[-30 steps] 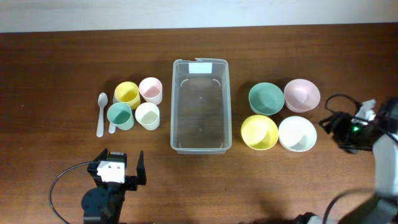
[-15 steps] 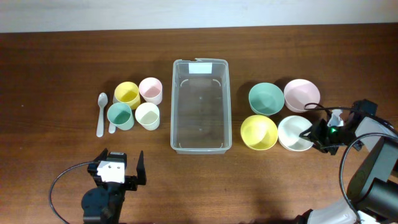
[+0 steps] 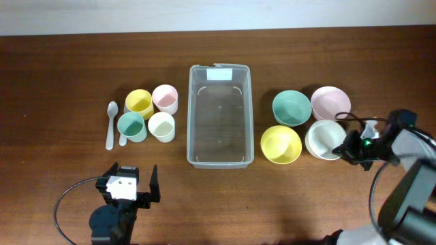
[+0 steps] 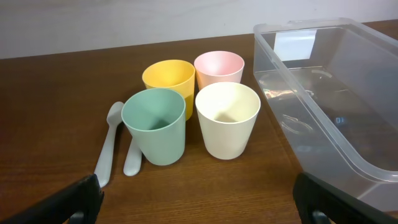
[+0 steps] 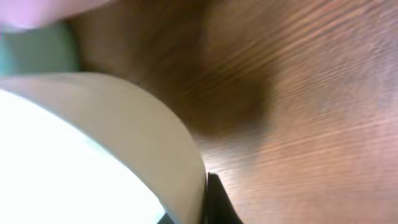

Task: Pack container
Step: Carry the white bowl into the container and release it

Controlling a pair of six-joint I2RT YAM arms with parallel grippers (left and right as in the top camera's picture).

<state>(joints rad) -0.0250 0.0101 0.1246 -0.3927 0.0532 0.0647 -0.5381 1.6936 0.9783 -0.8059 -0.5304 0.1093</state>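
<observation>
The clear container stands empty in the middle of the table, its white label at the far end; the left wrist view shows its near wall. My right gripper is shut on the right rim of the white bowl. In the right wrist view the bowl's wall fills the left side, pinched at my right gripper, with one dark finger pressed against its outside. My left gripper hangs open near the front edge, and in the left wrist view there is only bare wood inside the left gripper.
A yellow bowl, a green bowl and a pink bowl sit around the white one. Left of the container stand several pastel cups and two spoons. A cable loops beside my left arm.
My right gripper moved left from the table's right edge to the white bowl and shut on its rim. The bowl shifted slightly toward the back. The left arm stayed still.
</observation>
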